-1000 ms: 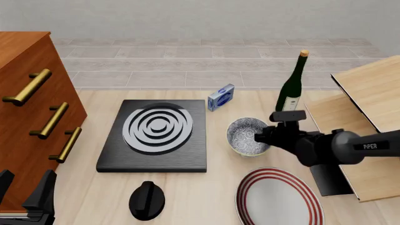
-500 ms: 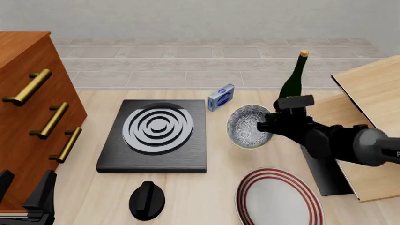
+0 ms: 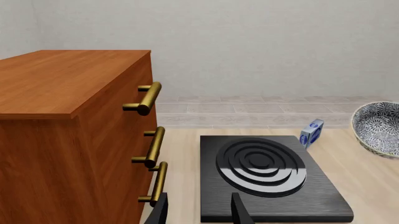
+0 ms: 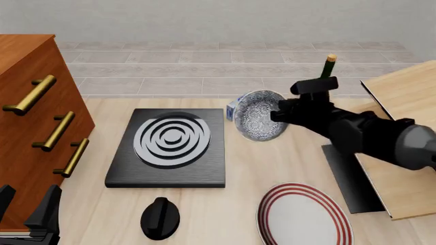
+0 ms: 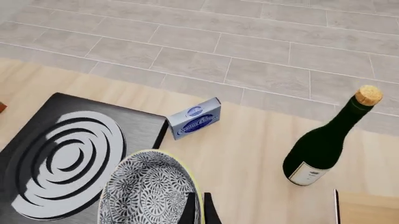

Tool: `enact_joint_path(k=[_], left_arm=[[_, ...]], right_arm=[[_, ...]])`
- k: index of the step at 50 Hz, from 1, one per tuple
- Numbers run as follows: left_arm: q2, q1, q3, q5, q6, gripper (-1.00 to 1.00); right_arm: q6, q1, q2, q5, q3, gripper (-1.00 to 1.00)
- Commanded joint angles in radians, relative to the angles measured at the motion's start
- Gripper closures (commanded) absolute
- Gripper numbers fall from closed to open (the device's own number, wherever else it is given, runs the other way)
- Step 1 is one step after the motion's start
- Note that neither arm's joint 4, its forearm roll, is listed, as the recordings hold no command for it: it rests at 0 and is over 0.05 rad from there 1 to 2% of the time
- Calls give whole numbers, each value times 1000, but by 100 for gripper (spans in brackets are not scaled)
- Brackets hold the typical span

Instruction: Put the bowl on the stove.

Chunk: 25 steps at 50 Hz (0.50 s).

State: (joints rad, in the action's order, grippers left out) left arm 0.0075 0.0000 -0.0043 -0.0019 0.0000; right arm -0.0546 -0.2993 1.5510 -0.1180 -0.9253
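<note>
The right gripper point(image 4: 278, 116) is clamped on the rim of the bowl point(image 4: 258, 122), carrying it tilted above the table, just right of the stove point(image 4: 170, 148). The rim pinch leaves the foot free for setting down on the burner. The left gripper point(image 3: 198, 212) rests parted near the dresser point(image 4: 30, 127), clear of the transfer path.
</note>
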Motion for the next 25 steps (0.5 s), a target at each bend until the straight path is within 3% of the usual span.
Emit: enact_joint_path(k=[1,8,25], left_arm=[[0,0,0,0,0,-100],[0,0,0,0,0,-100],[0,0,0,0,0,-100]], right_arm=[[-20,-63,40,74,-136,100],[-26,-110,100,127,-236,100],[-103,-199,238,219,-438,100]])
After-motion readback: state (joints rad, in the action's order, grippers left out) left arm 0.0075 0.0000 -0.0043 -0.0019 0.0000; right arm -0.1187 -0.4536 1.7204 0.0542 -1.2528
